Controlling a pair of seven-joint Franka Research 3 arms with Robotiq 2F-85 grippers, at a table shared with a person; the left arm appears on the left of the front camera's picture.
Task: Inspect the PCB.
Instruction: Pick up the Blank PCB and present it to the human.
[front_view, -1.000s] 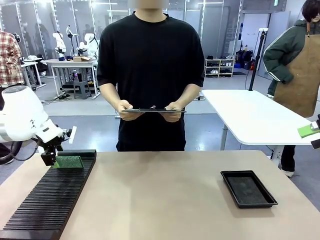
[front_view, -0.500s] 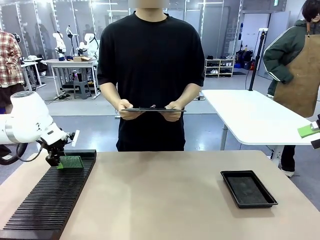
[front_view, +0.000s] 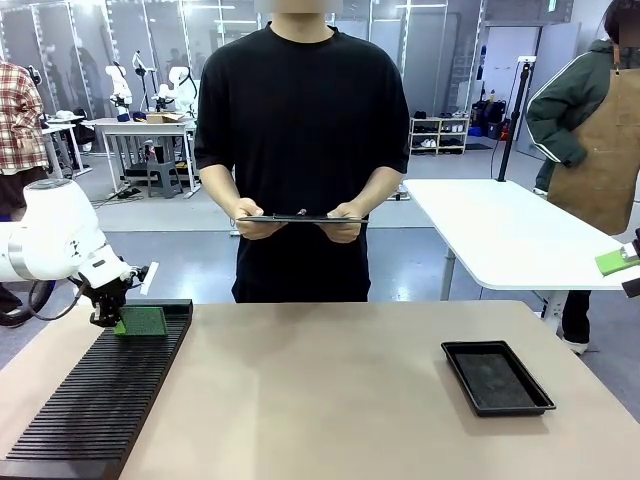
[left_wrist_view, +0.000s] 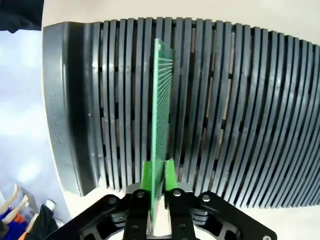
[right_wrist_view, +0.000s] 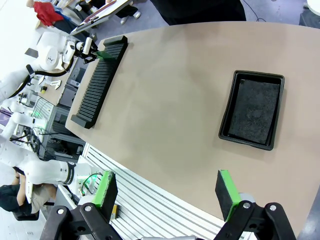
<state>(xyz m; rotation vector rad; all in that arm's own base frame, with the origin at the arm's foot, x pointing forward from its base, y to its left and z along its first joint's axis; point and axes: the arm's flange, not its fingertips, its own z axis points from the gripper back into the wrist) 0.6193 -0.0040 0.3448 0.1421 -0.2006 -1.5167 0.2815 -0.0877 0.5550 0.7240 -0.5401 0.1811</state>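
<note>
Jaws, left gripper (left_wrist_view: 158, 172): closed to a narrow gap on the PCB (left_wrist_view: 161, 100), green pads pinching one edge. The board is held upright and edge-on in the black slotted rack (left_wrist_view: 240, 125) at the table's far left corner. Its lower edge sits in a slot. Jaws, right gripper (right_wrist_view: 165, 192): spread wide, holding nothing, raised well above the table out past its right edge. Other items: a shallow black tray (front_view: 515, 410) near the right edge, well apart from the rack; a person at the far edge, both hands on a dark clipboard (front_view: 300, 219) held level. Risks, as judged: the grip covers only a small strip of a thin board, so any tilt or sideways drift could catch the lower edge on a rack rib, twisting the board in the pads or levering it loose. A quick swing toward the person could let it pivot or slip. A dropped board would likely land across the ribs or on the table.
</note>
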